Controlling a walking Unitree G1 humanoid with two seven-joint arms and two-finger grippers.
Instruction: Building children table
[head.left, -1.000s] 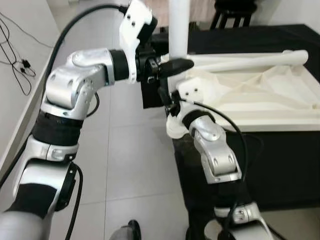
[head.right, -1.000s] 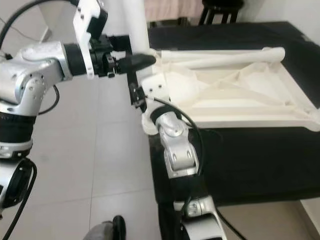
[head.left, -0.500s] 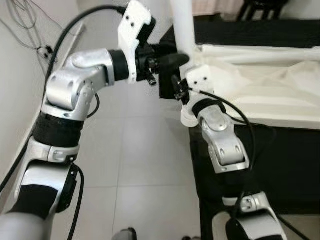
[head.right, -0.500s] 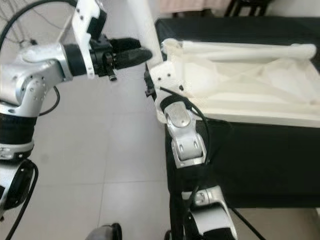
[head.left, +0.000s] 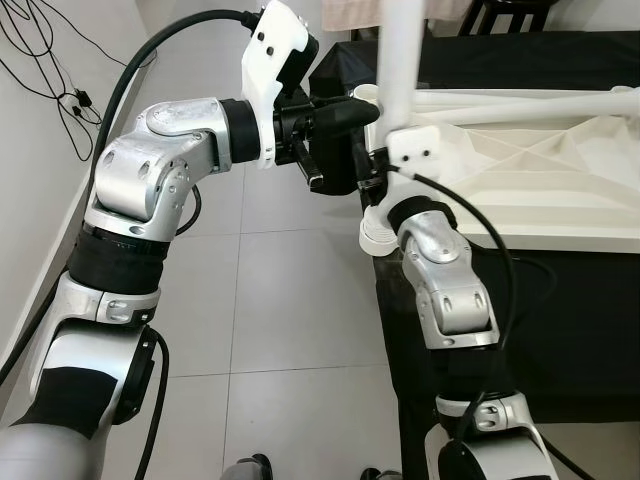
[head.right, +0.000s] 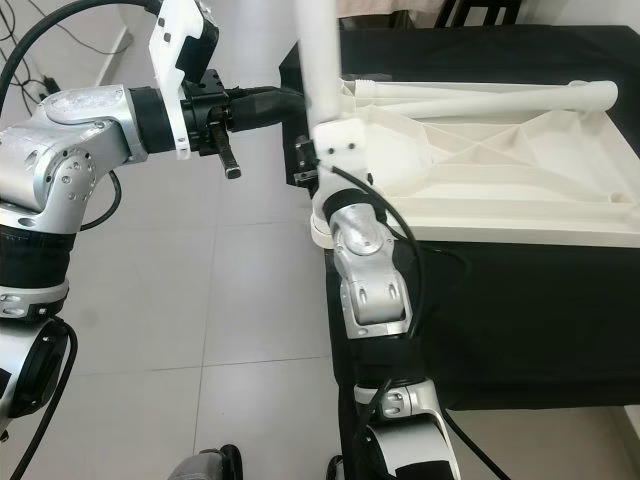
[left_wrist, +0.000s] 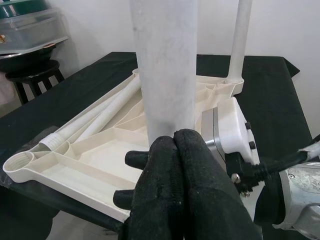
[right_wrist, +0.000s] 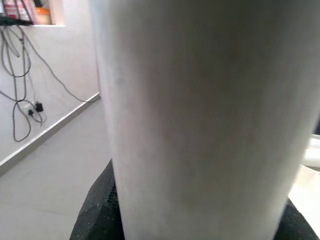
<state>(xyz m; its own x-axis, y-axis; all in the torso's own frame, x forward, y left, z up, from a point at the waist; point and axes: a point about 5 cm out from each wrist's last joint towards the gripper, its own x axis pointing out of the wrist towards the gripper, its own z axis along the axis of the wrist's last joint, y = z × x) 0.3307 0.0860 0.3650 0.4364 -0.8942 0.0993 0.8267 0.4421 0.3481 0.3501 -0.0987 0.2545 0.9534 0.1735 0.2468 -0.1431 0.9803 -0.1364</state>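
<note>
Tabletop, white and upside down, lies on a black cloth. A white table leg stands upright at its near corner. The right gripper holds this leg, its black fingers wrapped around it. The left gripper has its fingers pressed together, tips just beside the leg. Another leg lies flat on the tabletop's far side.

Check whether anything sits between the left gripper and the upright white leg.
Nothing visible does. The left gripper, fingers pressed together, points straight at the upright white leg with no object between. The right gripper is at the same leg, beside the upturned tabletop.
</note>
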